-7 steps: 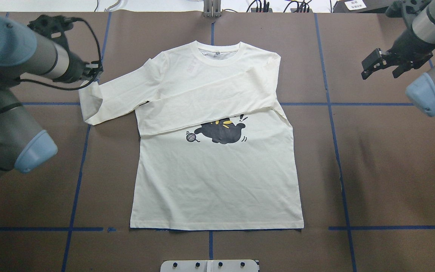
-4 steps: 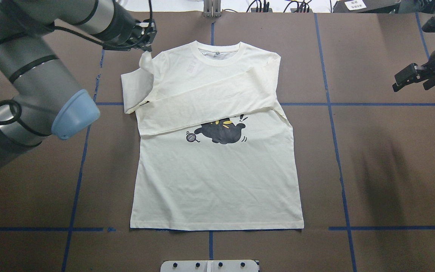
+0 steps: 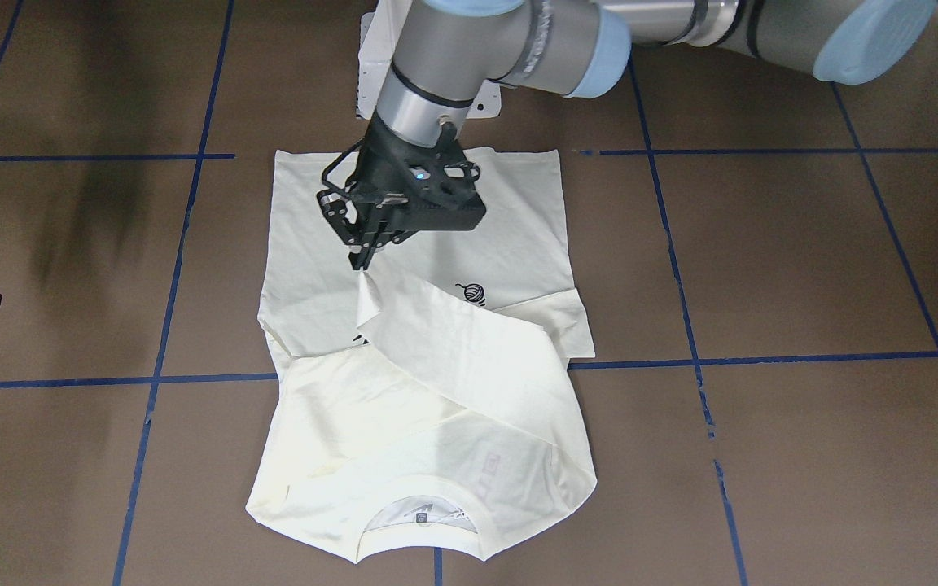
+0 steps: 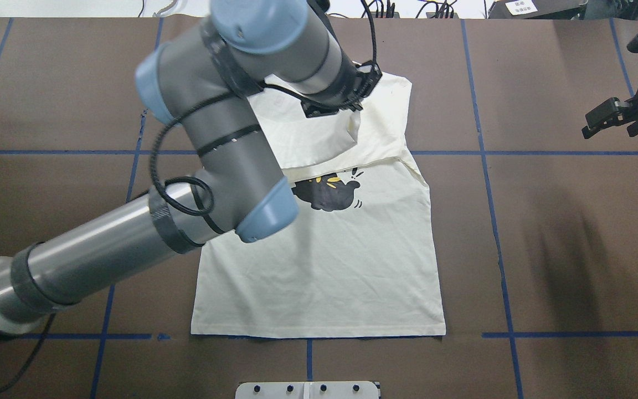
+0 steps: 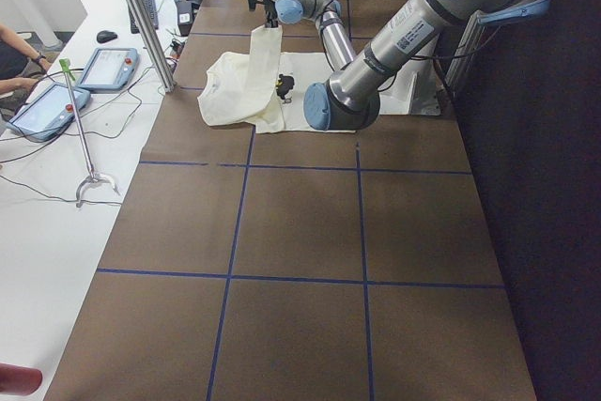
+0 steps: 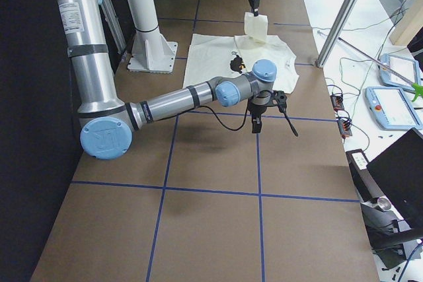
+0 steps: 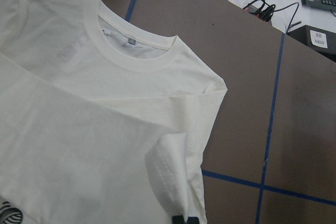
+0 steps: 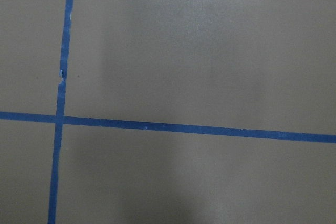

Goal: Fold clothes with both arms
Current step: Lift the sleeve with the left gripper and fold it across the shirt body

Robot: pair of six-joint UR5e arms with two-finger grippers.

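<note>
the cream long-sleeved t-shirt (image 4: 324,277) lies flat, print up, in the middle of the counter (image 4: 546,249), hem toward the robot. the left tool (image 3: 359,262) is pinched shut on the sleeve (image 3: 461,350) at its cuff and holds it raised over the chest, near the cat print (image 4: 324,194). the sleeve's long axis slants from the shoulder on the robot's left across toward the right side, so the lay-down, i judge, should head rightward and down. the right tool (image 4: 612,113), jaws parted and empty, hovers well apart beyond the shirt's right edge.
</note>
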